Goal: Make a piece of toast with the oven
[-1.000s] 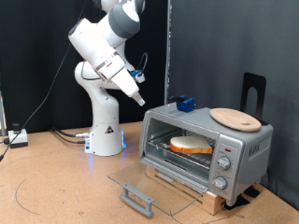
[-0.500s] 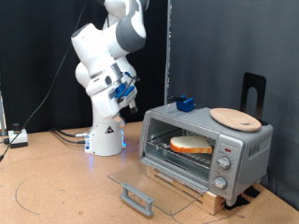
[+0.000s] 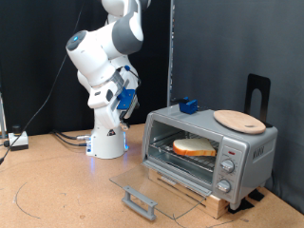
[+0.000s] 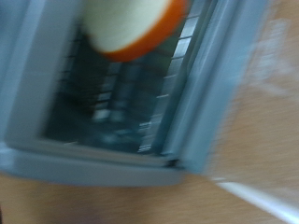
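The pale tan slice of toast with golden-brown crust (image 3: pixel 193 147) lies on the wire rack inside the small silver toaster oven (image 3: pixel 249 148), door open. The end effector (image 3: pixel 124 112) hangs well apart from the oven; I cannot tell its fingers' state.

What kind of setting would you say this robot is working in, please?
Probably a robotics lab test bench, not a kitchen: black curtains behind, a Panda arm's gripper raised over a bare brown table, and a lone oven with its door open and the piece of toast on the rack.
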`<state>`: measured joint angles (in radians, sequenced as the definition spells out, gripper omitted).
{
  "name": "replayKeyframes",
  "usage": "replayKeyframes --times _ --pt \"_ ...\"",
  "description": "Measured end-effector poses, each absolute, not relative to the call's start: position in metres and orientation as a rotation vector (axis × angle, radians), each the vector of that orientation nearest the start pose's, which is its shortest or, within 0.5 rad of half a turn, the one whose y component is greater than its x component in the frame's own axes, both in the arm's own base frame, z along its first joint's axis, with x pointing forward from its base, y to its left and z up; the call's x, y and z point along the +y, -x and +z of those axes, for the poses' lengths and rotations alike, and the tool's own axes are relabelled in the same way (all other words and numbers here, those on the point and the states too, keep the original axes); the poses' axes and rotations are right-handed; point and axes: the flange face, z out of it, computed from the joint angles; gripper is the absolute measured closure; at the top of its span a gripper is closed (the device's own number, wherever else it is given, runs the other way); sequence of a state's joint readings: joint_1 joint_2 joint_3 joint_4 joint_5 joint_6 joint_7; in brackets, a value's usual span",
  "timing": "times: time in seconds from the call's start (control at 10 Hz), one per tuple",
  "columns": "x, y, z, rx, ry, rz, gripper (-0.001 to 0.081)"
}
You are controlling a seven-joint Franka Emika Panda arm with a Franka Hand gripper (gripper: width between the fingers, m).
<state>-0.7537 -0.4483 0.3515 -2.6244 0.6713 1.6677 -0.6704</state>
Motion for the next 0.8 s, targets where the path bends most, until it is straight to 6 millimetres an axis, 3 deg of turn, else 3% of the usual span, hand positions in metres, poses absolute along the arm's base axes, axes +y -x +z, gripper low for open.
replayKeyframes --times 0.3,0.4,0.8 --pt "-0.105 -0.343 0.359 0.173 2.338 0.325 -0.0002" --pt "-0.104 -0.343 0.359 0.168 2.341 0.322 -0.0002" --pt "-0.122 -0.345 0.339 0.4 2.321 0.145 -0.0002"
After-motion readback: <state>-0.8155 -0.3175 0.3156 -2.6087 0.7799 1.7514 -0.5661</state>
